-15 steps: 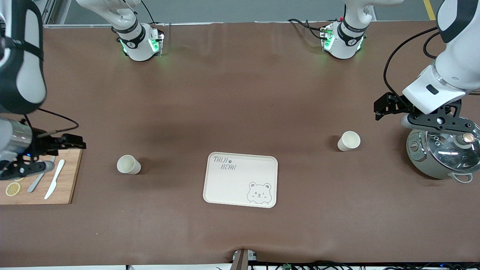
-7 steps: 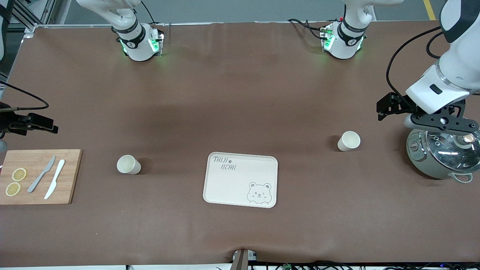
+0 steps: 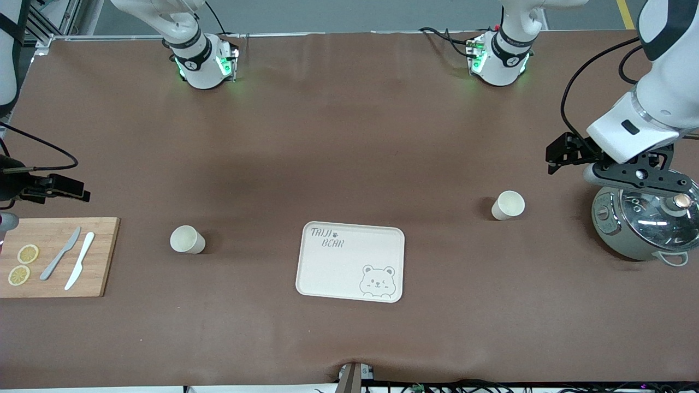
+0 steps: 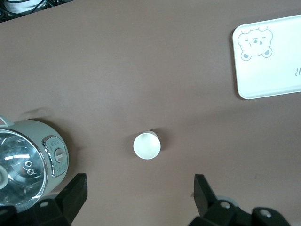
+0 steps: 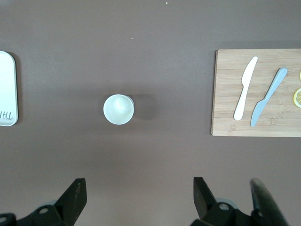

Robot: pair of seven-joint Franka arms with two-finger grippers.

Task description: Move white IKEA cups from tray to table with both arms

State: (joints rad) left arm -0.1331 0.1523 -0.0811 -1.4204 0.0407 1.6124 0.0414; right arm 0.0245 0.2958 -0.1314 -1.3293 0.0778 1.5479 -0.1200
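Observation:
Two white IKEA cups stand upright on the brown table. One cup (image 3: 187, 239) is between the cutting board and the bear tray (image 3: 350, 262); it also shows in the right wrist view (image 5: 118, 109). The other cup (image 3: 508, 205) is between the tray and the pot; it also shows in the left wrist view (image 4: 146, 145). My left gripper (image 3: 638, 176) hangs over the pot's rim, open and empty (image 4: 139, 197). My right gripper (image 3: 6, 222) is at the view's edge above the cutting board's end, open and empty (image 5: 138, 197). Both grippers are high, well apart from the cups.
A wooden cutting board (image 3: 54, 256) with two knives (image 3: 71, 262) and lemon slices (image 3: 22, 265) lies at the right arm's end. A grey pot with a glass lid (image 3: 644, 229) stands at the left arm's end. The arm bases (image 3: 205, 60) stand along the table's back edge.
My right arm has risen. My left arm has barely shifted. The cups have not moved.

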